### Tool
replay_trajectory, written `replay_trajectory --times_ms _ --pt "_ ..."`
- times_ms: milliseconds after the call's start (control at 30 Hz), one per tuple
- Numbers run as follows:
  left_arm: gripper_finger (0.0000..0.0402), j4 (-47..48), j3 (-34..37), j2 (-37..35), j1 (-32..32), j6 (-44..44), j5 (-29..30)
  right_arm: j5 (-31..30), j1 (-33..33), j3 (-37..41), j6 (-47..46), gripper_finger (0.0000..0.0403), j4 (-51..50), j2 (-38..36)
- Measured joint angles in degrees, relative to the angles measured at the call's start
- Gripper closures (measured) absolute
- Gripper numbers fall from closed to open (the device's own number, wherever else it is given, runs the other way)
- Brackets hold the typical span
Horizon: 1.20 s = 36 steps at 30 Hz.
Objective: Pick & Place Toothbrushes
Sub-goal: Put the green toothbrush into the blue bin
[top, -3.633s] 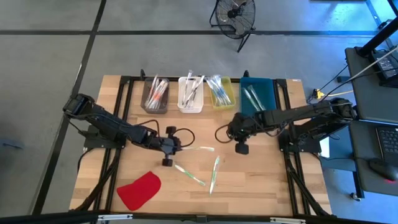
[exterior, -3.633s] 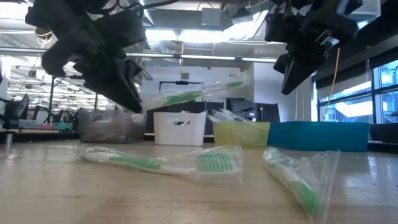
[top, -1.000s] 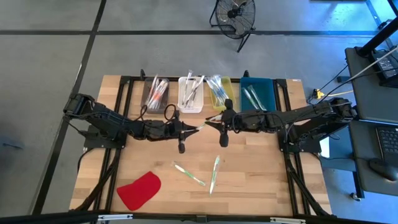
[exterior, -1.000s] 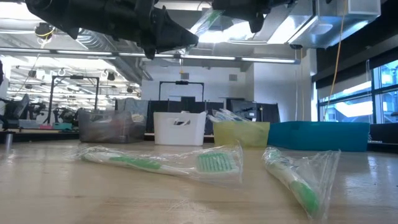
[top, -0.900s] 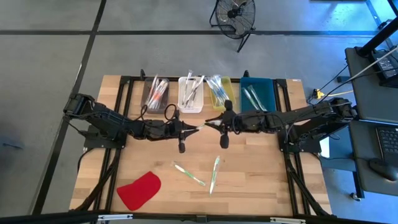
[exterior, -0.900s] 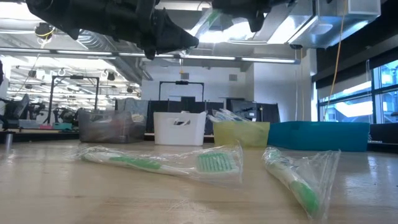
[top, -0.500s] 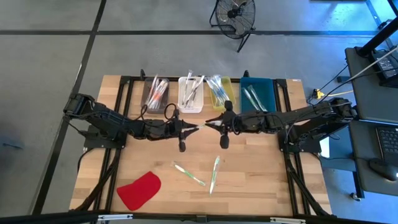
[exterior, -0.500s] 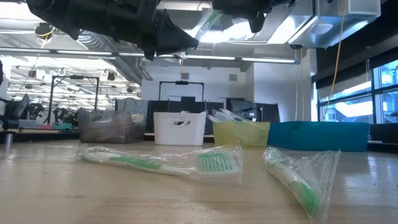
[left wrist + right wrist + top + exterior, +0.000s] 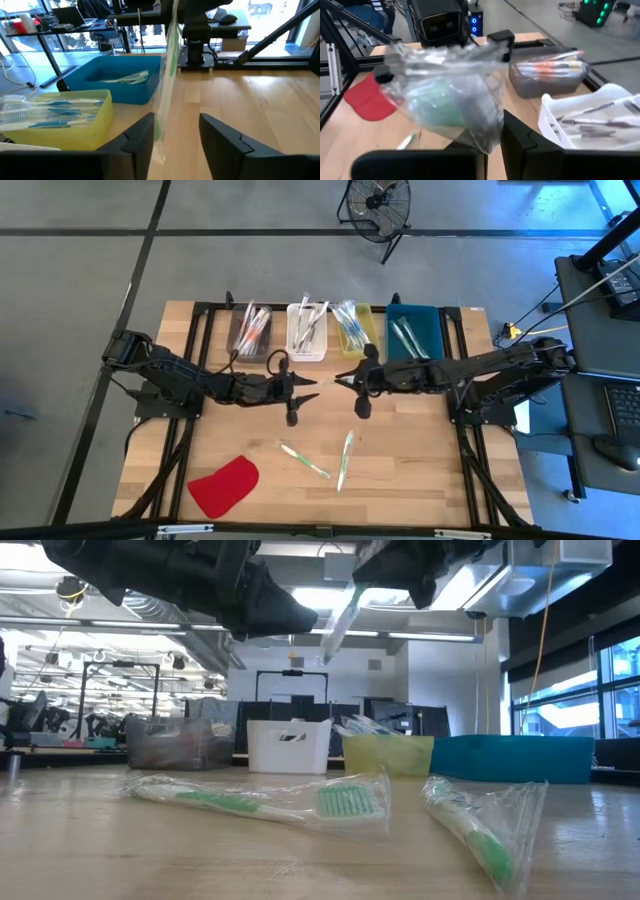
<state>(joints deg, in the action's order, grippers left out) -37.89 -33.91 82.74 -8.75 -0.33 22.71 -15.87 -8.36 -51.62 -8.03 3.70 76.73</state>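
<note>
i have both arms raised over the middle of the table (image 9: 190, 430), tips facing each other just in front of the bins. my right tool (image 9: 345, 378) is closed on one end of a wrapped green toothbrush (image 9: 340, 620), which hangs down from it at a slant in the low view. my left tool (image 9: 308, 383) is open, its fingers (image 9: 137, 137) standing on either side of the hanging wrapper without pinching it. two more wrapped green toothbrushes lie flat on the table nearer the front edge: one (image 9: 303, 459) near the middle and one (image 9: 345, 459) just to its right. along the far edge i see a grey bin (image 9: 250, 333), a white bin (image 9: 306, 333), a yellow bin (image 9: 357, 330) and a blue bin (image 9: 412, 333), each holding toothbrushes. a red cloth (image 9: 223, 486) lies near the front left corner.
</note>
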Motion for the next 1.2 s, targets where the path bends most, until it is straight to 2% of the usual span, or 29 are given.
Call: replay_trajectory --times_ms 267,567,700,967,1200 --pt "0.021 0.9 0.0 0.0 -0.24 -0.49 0.0 0.12 3.25 0.0 -5.26 0.037 -10.69 -5.16" --pt "0.0218 3.03 0.0 -0.04 -0.57 -3.94 -6.33 0.3 11.58 0.0 -9.77 0.0371 -23.85 -9.88" --pt "0.0225 4.74 0.0 -0.04 -0.57 -4.03 -7.31 0.63 15.9 0.0 -11.24 0.0367 -27.99 -11.21" --pt "0.0231 5.12 0.0 -0.04 -0.55 -4.03 -7.27 10.84 25.4 0.0 -11.71 0.0373 -29.52 -11.93" --pt "0.0229 5.3 0.0 -0.04 -0.98 -3.85 -7.54 12.46 32.05 -1.07 -11.2 0.0369 -35.48 -11.91"
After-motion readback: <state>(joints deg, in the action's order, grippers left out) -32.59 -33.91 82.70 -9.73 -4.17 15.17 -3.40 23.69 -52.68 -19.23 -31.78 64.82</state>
